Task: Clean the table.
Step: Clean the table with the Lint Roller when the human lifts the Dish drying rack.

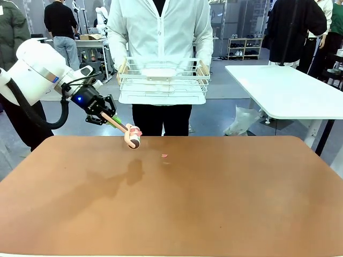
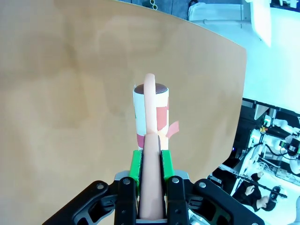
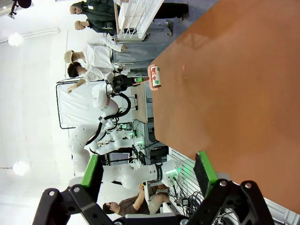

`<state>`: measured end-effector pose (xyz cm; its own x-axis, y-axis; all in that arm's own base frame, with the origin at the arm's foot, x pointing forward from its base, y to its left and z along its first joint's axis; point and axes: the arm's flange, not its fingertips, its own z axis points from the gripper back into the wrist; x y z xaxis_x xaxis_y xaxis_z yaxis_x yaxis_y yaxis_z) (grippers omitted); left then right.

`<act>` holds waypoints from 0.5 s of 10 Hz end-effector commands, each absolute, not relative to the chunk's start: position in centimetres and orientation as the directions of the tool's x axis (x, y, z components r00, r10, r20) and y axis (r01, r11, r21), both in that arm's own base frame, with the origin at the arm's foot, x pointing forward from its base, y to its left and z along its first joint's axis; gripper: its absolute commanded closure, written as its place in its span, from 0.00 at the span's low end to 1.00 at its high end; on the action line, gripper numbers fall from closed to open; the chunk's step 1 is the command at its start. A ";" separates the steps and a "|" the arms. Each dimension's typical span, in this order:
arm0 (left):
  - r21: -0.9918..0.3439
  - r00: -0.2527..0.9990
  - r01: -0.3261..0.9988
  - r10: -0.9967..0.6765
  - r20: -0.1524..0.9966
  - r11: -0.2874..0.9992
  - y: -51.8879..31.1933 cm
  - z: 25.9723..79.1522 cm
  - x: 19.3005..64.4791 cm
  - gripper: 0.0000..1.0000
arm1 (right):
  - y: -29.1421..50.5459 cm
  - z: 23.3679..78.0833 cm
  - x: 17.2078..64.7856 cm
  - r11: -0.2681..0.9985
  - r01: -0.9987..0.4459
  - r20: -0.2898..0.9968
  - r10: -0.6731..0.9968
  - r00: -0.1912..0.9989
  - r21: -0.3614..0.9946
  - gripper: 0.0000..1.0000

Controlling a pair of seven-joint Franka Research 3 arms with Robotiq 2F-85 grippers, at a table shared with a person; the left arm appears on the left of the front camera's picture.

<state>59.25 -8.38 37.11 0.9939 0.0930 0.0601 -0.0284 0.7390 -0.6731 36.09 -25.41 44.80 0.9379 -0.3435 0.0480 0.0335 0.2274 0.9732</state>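
Note:
My left gripper [image 1: 105, 115] is shut on the pink handle of a lint roller [image 1: 132, 138] and holds it just above the far left part of the reddish-brown table [image 1: 187, 203]. In the left wrist view the green pads [image 2: 135, 164] clamp the handle, and the roller [image 2: 150, 112] has red and pink scraps stuck to its white sheet. A small pink scrap [image 1: 164, 156] lies on the table to the right of the roller. My right gripper [image 3: 147, 171] is open with nothing between its fingers, off the table's edge; the roller [image 3: 155, 77] and the scrap [image 3: 183, 67] show far off.
A person stands at the far edge holding a white wire rack [image 1: 163, 77] with both hands above the table. A white-topped table [image 1: 289, 91] stands at the back right. Other people stand farther back.

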 end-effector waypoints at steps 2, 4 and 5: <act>-0.683 0.996 0.000 0.061 0.065 0.730 -7.9 36.5 60.7 0.79 | -25.4 45.0 35.9 0.227 0.031 0.050 -0.342 0.938 0.973 0.00; -0.668 0.997 0.021 0.037 0.072 0.744 -8.1 35.9 61.3 0.79 | -25.4 45.0 35.9 0.227 0.031 0.050 -0.342 0.938 0.973 0.00; -0.656 0.997 0.043 0.007 0.074 0.754 -8.3 35.3 61.9 0.79 | -25.4 45.0 35.9 0.227 0.031 0.050 -0.342 0.938 0.973 0.00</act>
